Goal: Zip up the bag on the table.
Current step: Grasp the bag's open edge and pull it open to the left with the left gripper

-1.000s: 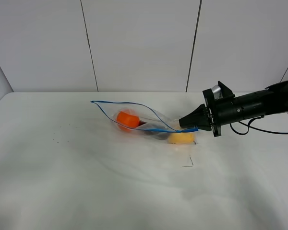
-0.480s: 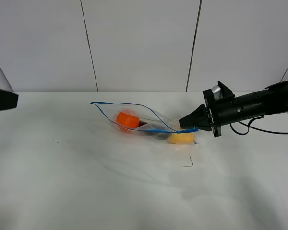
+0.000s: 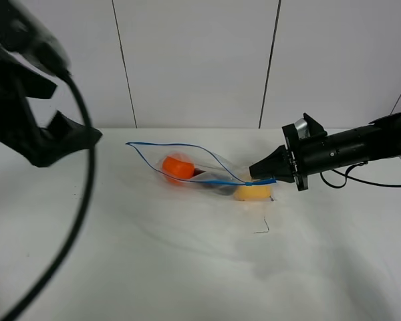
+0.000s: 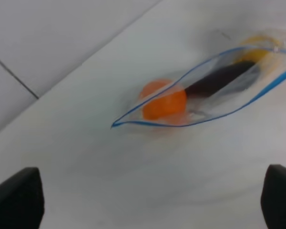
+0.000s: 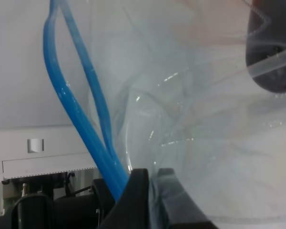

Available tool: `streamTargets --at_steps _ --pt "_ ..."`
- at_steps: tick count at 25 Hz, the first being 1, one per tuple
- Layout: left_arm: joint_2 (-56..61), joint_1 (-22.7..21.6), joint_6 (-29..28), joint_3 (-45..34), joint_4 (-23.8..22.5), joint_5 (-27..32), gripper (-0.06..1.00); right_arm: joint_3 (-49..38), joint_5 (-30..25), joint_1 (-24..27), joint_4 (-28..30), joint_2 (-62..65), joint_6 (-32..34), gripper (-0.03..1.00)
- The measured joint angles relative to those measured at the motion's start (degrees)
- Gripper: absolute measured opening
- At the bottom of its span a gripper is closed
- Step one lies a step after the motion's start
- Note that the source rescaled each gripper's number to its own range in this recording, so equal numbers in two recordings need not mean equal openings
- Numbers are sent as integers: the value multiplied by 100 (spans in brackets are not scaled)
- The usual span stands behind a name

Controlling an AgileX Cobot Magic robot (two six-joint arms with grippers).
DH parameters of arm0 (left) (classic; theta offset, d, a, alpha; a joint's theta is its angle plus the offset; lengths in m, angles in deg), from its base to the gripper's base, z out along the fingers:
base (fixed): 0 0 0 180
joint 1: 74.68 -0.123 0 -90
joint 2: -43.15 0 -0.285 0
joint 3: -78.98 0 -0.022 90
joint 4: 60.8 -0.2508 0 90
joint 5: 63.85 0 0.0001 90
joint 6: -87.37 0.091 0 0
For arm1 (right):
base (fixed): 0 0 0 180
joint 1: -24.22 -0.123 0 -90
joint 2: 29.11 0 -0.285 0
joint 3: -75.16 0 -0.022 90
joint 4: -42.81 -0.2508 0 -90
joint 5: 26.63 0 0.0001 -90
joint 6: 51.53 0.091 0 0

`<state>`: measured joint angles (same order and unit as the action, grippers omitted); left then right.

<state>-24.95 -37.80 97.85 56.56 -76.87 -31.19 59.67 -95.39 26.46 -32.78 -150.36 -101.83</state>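
Observation:
The bag (image 3: 199, 162) lies on the white table (image 3: 154, 267). It is clear plastic, and its blue zipper strip (image 3: 162, 144) gapes open in a long loop. Inside are an orange piece (image 3: 177, 166), a dark purple piece (image 3: 217, 184) and a yellow piece (image 3: 252, 192). My right gripper (image 3: 260, 175) is shut on the bag's right end, pinching the blue zipper strip (image 5: 102, 143) between its fingertips (image 5: 138, 183). My left gripper (image 3: 60, 110) hangs open high at the far left, well away from the bag (image 4: 200, 95). Its two fingertips (image 4: 16, 198) frame the left wrist view.
A black cable (image 3: 77, 214) from the left arm hangs across the left side of the table. A small dark mark (image 3: 262, 229) sits in front of the bag. Grey wall panels (image 3: 194, 60) rise behind the table's far edge.
The left arm has swung into the exterior high view from the left, toward the bag. The right gripper and the bag have not moved.

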Motion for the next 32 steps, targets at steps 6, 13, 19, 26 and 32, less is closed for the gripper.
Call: streamTargets --at_steps 6,13,19,26,32 --pt "-1439 1992 -2959 0 -4307 166 93 0 0 0 -12 0 0 0" --pt "-3157 2994 -5639 0 -7372 332 93 0 0 0 -29 0 0 0" --pt "-4172 3271 -6632 84 -8267 515 93 0 0 0 -39 0 0 0" --pt "-5010 3289 -6881 513 -8322 563 92 0 0 0 -43 0 0 0" --pt "-5433 3289 -6896 1040 -8339 580 88 0 0 0 -43 0 0 0"
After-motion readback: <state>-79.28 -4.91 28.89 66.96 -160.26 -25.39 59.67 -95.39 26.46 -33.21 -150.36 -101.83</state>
